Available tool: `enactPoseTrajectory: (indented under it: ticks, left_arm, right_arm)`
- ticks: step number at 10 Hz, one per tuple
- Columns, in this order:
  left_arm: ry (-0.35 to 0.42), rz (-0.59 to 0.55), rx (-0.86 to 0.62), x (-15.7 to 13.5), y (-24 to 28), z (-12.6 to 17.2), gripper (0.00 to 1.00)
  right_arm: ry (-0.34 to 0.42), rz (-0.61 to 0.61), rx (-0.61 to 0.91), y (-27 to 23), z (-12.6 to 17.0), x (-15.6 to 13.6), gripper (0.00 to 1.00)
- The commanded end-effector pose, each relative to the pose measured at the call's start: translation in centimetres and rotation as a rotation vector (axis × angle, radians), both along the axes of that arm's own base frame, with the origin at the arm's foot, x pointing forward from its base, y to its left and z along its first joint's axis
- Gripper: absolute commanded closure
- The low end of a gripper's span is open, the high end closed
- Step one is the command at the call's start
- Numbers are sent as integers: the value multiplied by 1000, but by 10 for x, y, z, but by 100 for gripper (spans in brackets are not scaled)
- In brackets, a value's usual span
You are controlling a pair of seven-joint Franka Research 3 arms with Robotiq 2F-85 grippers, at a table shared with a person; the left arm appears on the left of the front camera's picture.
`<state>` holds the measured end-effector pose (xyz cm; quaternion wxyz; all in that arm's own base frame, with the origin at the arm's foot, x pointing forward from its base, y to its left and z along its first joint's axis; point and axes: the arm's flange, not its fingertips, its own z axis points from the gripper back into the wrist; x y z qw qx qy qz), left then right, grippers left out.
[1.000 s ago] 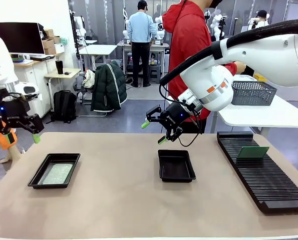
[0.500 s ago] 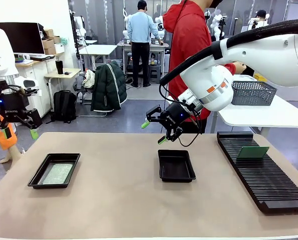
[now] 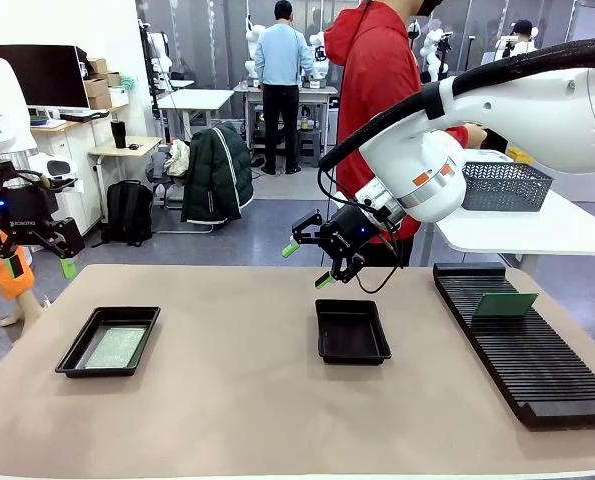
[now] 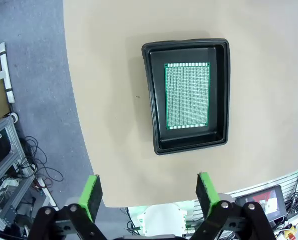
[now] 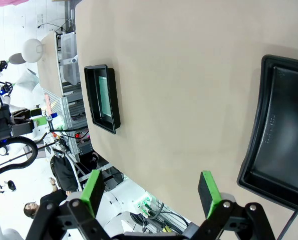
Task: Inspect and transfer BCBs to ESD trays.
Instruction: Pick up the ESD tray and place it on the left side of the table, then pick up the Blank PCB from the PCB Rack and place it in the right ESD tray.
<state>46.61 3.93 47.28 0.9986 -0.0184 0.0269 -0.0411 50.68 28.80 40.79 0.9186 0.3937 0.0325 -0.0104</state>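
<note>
Beige counter [image 3: 247,400] carries a left ESD tray [image 3: 108,340] holding a BCB [image 3: 115,347] laid flat. Well apart from it sits a middle ESD tray [image 3: 352,331], bare and probably awaiting the second BCB [image 3: 506,305], which leans in the ribbed rack [image 3: 527,340]. The left end effector [image 4: 150,192] hangs open and empty, raised beyond the counter's edge and apart from its loaded tray, while the right end effector [image 3: 307,265], also open and empty, hovers just behind the bare tray, well apart from the rack's board.
</note>
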Motion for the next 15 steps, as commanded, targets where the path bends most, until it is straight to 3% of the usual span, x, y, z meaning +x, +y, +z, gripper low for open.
enactPoseTrajectory:
  ticks: [1,14,15]
  left_arm:
    - [-13,-5,-2,-1,0,-3,0]
    - [-13,-5,-2,-1,0,-3,0]
    - [-13,-5,-2,-1,0,-3,0]
  right_arm:
    - [-4,-11,-19,3,0,1,0]
    - [0,0,0,0,0,0,0]
    - [-59,72,-27,-15,19,-6,0]
